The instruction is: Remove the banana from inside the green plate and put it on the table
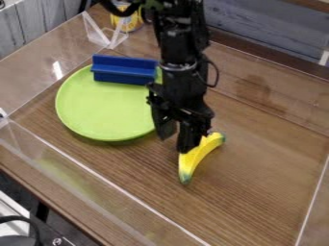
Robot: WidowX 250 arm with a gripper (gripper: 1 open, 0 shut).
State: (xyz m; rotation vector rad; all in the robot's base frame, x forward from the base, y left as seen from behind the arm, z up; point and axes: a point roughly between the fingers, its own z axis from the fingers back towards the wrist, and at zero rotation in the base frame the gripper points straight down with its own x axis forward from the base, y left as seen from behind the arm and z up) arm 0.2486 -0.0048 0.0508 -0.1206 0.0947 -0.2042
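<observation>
Banana, a small curved yellow toy one [198, 156] with a greenish tip, lay on the brown wood-grain table [257, 192] a little below the centre of the frame, just to the lower right of the large round lime-green plate [103, 106] and outside its rim. The black gripper [183, 135] pointed straight down and stood over the upper end of the banana, beside the right edge of the plate. Its two fingers [167, 128] were parted, with a gap visible between them, and they held nothing; whether a fingertip touched the banana I could not tell. The black arm rose from the gripper to the top of the frame. A blue rectangular block [125, 70] sat at the upper edge of the plate, left of the arm. Clear acrylic walls [38, 159] stood around the table, and a yellow object [123, 17] was partly visible at the top, behind the arm.
</observation>
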